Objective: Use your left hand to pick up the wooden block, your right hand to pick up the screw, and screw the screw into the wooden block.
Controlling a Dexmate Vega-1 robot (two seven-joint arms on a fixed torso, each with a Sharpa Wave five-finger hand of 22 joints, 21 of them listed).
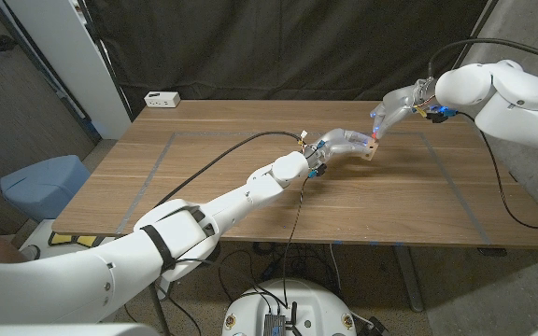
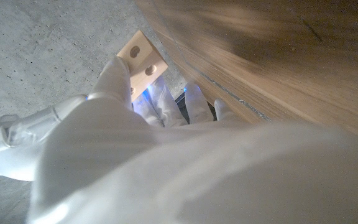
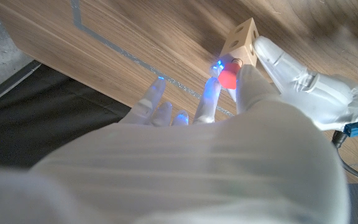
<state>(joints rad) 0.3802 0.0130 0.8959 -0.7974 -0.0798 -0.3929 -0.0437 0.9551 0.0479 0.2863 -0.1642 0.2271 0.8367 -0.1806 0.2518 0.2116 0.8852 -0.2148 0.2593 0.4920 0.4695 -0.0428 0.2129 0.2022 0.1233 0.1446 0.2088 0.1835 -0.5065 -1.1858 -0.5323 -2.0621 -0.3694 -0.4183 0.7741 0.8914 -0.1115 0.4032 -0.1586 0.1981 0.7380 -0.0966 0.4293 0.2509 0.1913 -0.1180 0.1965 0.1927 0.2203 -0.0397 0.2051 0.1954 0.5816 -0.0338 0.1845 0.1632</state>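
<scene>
My left hand (image 1: 342, 146) holds the pale wooden block (image 1: 371, 150) above the table's middle right. In the left wrist view the wooden block (image 2: 141, 61) shows two round holes past the left hand (image 2: 123, 130). My right hand (image 1: 395, 105) reaches down to the block from the far right. It pinches the red-headed screw (image 3: 228, 75) against one face of the wooden block (image 3: 240, 40). In the right wrist view the right hand (image 3: 191, 149) fills the near part, and the left hand (image 3: 303, 81) grips the block from the other side. The screw's shaft is hidden.
The wooden table (image 1: 236, 173) carries grey tape lines (image 1: 157, 168) marking a rectangle. A white power strip (image 1: 162, 98) lies at its far left corner. A black cable (image 1: 213, 166) runs along the left arm. A blue bin (image 1: 40, 187) stands left of the table.
</scene>
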